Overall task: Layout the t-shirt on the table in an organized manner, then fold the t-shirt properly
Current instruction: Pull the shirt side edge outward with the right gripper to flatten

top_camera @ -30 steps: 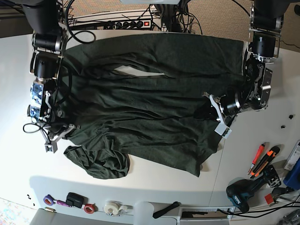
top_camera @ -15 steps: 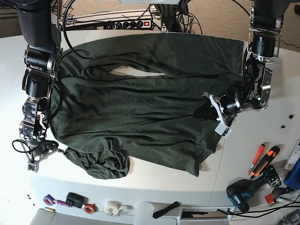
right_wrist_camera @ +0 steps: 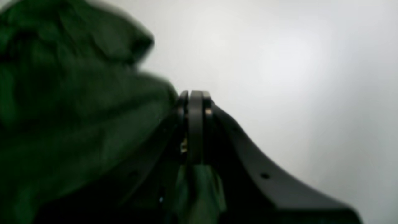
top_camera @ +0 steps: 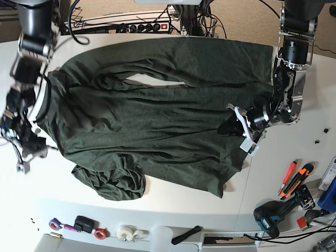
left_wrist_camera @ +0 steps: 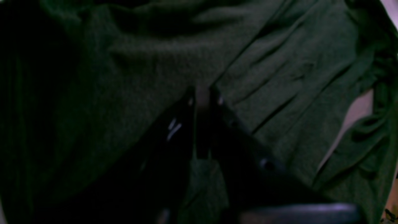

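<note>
Two grippers of mine are both clamped on the t-shirt (top_camera: 157,126), which lies spread across the middle of the white table (top_camera: 157,210). No brand, label or readable writing shows on the cloth or on my arms in any view. My left gripper (top_camera: 233,126) pinches the cloth at the shirt's side nearest that arm, jaws together on a fold; my right gripper (top_camera: 23,157) sits at the opposite edge, jaws pressed together with a strip of green fabric caught between them. From the base view I see the whole garment: its long axis runs across the table from one arm to the other, with a bunched sleeve (top_camera: 113,184) on the near edge and a gap of bare table showing through near the far edge. My left wrist view shows mostly dark creased fabric around the gripper (left_wrist_camera: 202,96). My right wrist view shows the gripper (right_wrist_camera: 195,99) at the shirt's edge with bare table beyond, blurred.
</note>
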`<state>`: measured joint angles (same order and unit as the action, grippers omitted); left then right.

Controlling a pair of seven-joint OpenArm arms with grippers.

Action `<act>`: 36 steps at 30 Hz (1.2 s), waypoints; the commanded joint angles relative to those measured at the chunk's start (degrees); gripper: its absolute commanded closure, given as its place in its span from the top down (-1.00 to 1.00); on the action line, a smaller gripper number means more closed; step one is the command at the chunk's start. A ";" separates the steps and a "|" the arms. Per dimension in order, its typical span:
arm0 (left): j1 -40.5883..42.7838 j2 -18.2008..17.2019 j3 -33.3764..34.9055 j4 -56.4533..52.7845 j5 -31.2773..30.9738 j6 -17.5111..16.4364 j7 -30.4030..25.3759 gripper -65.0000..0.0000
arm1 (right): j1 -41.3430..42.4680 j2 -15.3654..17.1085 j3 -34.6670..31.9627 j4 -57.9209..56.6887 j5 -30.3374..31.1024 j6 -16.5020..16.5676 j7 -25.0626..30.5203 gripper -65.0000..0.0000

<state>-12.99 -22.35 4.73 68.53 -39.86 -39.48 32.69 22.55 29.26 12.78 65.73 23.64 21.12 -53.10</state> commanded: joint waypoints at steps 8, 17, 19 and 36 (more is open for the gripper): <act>-1.27 1.01 -0.42 0.87 -1.29 -0.52 -2.64 -1.00 | -8.66 0.72 3.04 0.63 -1.88 -0.20 4.48 -1.00; -1.27 2.67 -0.42 0.87 -1.31 -0.52 -2.45 -1.00 | -3.08 0.79 3.04 -7.39 -11.28 -3.15 11.02 -1.00; -1.25 2.67 -0.42 0.87 -1.31 -0.52 -2.45 -1.00 | -0.48 0.79 3.04 -11.15 -12.17 -3.15 12.28 -1.00; -1.27 2.67 -0.42 0.87 1.22 -0.52 -2.43 -1.00 | 6.25 2.12 9.46 -14.25 23.93 15.08 -8.37 -1.00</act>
<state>-12.99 -19.22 4.69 68.51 -37.52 -39.48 31.64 27.94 30.44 22.11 50.89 46.94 35.24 -62.33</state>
